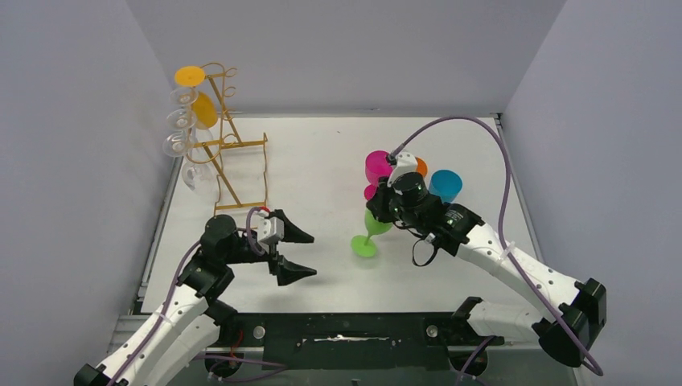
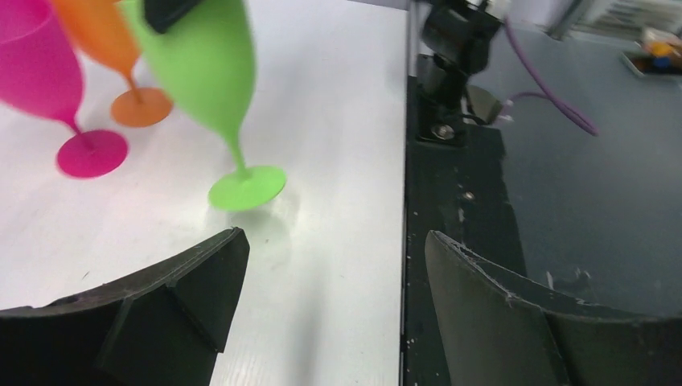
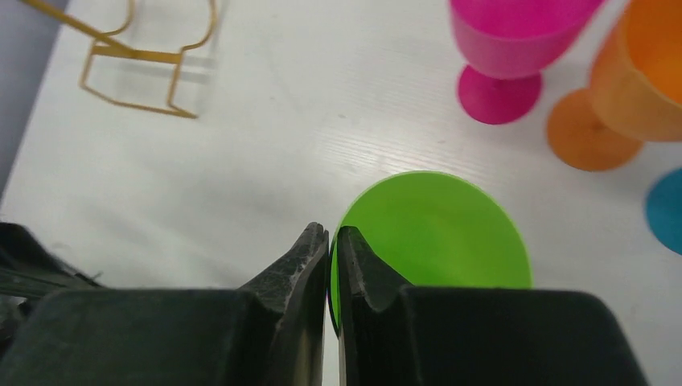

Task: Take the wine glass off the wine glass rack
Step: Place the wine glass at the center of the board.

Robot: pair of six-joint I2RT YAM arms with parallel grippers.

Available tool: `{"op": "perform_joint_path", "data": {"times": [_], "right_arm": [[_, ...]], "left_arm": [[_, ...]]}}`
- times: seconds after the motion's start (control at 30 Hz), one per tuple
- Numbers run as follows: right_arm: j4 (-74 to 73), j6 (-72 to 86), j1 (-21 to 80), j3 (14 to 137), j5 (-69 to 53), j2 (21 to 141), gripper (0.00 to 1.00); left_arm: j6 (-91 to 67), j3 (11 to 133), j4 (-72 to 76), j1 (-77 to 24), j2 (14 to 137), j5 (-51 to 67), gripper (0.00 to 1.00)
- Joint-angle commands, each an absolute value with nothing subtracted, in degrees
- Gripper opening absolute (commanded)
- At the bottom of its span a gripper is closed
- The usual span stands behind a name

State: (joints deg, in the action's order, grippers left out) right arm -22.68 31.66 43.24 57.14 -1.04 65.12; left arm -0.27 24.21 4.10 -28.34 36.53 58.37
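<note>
Nearest the lens, right wrist view: right gripper [image 3: 331,238] fingers nearly together, pinching the rim wall of the green wine glass [image 3: 434,233]. The glass is off the wine glass rack [image 1: 233,143], which stands well apart at upper left of the top view with clear glasses [image 1: 178,121] and a yellow glass [image 1: 203,108] hanging on it. Left wrist view shows the green glass tilted, foot low over the table [image 1: 322,161]; whether it touches, I cannot tell. Left gripper [image 1: 310,256] is spread wide, holding nothing, lower left of centre.

Judgement: the step in hand is setting the glass down. Bring the stem upright before you let go; a tilted foot will likely tip the glass. Lower until the whole foot sits flat, then part the fingers slowly and lift straight up off the rim. Mind the pink glass [image 3: 515,32] and orange glass [image 3: 635,64] just beside it, upper right of the wrist frame; keep the bowl from swinging into them.
</note>
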Motion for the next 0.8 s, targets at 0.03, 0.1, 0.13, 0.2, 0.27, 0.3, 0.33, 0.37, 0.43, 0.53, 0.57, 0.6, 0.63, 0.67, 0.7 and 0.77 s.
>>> {"op": "perform_joint_path", "data": {"times": [0.03, 0.1, 0.13, 0.2, 0.27, 0.3, 0.33, 0.37, 0.43, 0.53, 0.57, 0.6, 0.63, 0.67, 0.7, 0.77], "right_arm": [[-31.0, 35.5, 46.5, 54.9, 29.1, 59.7, 0.00], [-32.3, 38.8, 46.4, 53.1, 33.8, 57.3, 0.00], [-32.8, 40.3, 46.5, 51.9, 36.0, 56.1, 0.00], [-33.0, 43.3, 46.5, 49.4, 40.6, 53.6, 0.00], [-33.3, 45.1, 46.4, 47.9, 43.7, 52.2, 0.00], [-33.4, 45.5, 46.4, 47.4, 45.1, 52.1, 0.00], [-33.8, 45.8, 46.3, 47.2, 46.2, 52.2, 0.00], [-34.1, 46.2, 46.2, 47.1, 47.1, 52.6, 0.00], [-35.0, 46.9, 45.5, 47.3, 48.4, 54.2, 0.00], [-35.6, 47.4, 43.8, 47.4, 49.0, 56.3, 0.00], [-34.3, 45.3, 43.3, 47.0, 48.4, 56.8, 0.00], [-33.2, 44.1, 42.8, 46.6, 48.3, 57.0, 0.00], [-32.4, 43.7, 42.1, 46.1, 48.4, 57.0, 0.00], [-31.3, 43.0, 41.1, 45.5, 47.9, 56.9, 0.00], [-30.0, 41.8, 39.9, 44.9, 46.8, 56.6, 0.00], [-27.4, 40.4, 37.1, 43.3, 44.6, 56.0, 0.00]], "left_arm": [[-8.3, 23.9, 8.2, -28.2, 35.4, 42.5, 0.82], [-8.6, 23.6, 8.2, -28.2, 35.3, 41.0, 0.82], [-8.5, 23.4, 8.2, -28.2, 35.1, 40.3, 0.82], [-9.3, 23.1, 8.2, -28.2, 34.8, 37.9, 0.82], [-11.9, 22.9, 8.3, -28.2, 34.6, 32.9, 0.82], [-13.5, 22.8, 8.5, -28.2, 34.6, 30.8, 0.82], [-14.3, 22.7, 8.7, -28.2, 34.6, 29.1, 0.83], [-14.9, 22.7, 8.8, -28.2, 34.8, 27.7, 0.83], [-15.9, 22.4, 9.3, -28.2, 35.1, 25.2, 0.83], [-18.2, 22.3, 9.6, -28.2, 35.6, 20.6, 0.83], [-19.0, 22.4, 9.2, -28.2, 35.9, 19.1, 0.83], [-19.3, 22.6, 8.7, -28.1, 36.3, 17.9, 0.83], [-19.5, 22.8, 8.2, -28.1, 36.8, 16.7, 0.83], [-19.9, 23.0, 7.6, -28.1, 37.1, 15.5, 0.83], [-20.0, 23.2, 7.1, -28.1, 37.4, 14.2, 0.83], [-20.2, 23.4, 5.9, -28.1, 38.0, 12.0, 0.83]]}}
